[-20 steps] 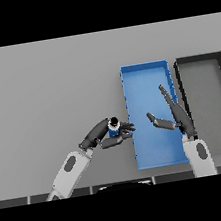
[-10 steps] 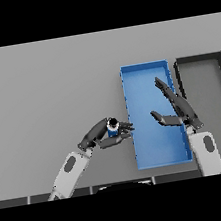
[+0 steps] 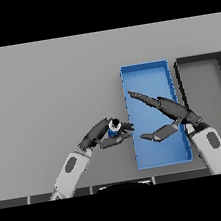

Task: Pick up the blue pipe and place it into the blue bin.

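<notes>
Left hand (image 3: 102, 135) has its fingers and thumb curled round the blue pipe (image 3: 113, 129), holding it just outside the left wall of the blue bin (image 3: 144, 69), fingertips reaching that wall. Over the bin's interior, the right hand (image 3: 169, 111) hovers with straight fingers stretched toward the bin's far left and thumb spread apart, holding nothing. Just right of the bin lies a dark bin (image 3: 199, 59) on the grey table (image 3: 43, 87).

A plain grey desk (image 3: 43, 87) is seen. A blue bin (image 3: 145, 76) and a black bin (image 3: 199, 59) with grey floor are shown. The pipe (image 3: 114, 129) is blue, dark-topped; both hands are dark.
</notes>
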Controlling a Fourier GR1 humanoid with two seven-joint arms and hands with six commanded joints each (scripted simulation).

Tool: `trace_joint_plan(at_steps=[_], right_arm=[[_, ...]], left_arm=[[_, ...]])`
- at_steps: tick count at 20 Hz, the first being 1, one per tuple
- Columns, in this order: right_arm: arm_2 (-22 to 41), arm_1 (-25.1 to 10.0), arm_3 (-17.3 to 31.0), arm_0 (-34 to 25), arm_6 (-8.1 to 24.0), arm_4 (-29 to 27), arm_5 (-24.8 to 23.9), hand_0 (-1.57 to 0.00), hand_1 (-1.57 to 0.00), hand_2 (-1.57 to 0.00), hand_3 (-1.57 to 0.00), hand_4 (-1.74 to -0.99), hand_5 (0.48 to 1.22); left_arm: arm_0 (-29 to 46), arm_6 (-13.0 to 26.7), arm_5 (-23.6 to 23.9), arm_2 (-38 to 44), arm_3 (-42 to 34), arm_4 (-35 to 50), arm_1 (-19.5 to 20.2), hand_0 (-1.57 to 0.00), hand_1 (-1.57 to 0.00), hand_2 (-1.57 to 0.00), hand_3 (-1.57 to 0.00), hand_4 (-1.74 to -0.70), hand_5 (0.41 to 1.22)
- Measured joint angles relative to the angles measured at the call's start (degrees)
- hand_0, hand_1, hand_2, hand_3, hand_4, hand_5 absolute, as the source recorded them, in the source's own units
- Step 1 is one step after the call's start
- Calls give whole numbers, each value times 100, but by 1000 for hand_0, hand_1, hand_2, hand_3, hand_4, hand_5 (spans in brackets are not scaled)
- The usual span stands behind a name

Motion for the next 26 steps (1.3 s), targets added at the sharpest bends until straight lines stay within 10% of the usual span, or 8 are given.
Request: trace_joint_plan(at_steps=[9,17,20,23,26], right_arm=[[739,338,202,-845,1027,-454,426,1,1,1,1,-1201,514],[1132,924,847,-1582,1272,-327,637,-24,-108,-130,-49,-1222,517],[1249,1105,994,-1737,1356,-380,694,-630,-652,-657,-504,-1383,523],[1313,1197,1190,-1894,1248,-233,686,-1089,-1101,-1103,-896,-1537,600],[1250,1332,1192,-1802,1189,-616,665,-1324,-1330,-1331,-1225,-1481,869]], left_arm=[[-48,165,-263,200,-25,-61,-151,-1571,-1571,-1571,-1571,-1474,1221],[18,-111,-680,333,140,-61,-273,-1571,-1571,-1571,-1571,-1460,1221],[139,151,-700,373,83,-52,-330,-1571,-1571,-1528,-1139,-1596,1221],[69,259,-708,437,71,-82,-375,-1571,-1571,-1549,-1228,-1667,1221],[117,160,-759,414,42,-129,-423,-1571,-1571,-1560,-1331,-1703,1221]])
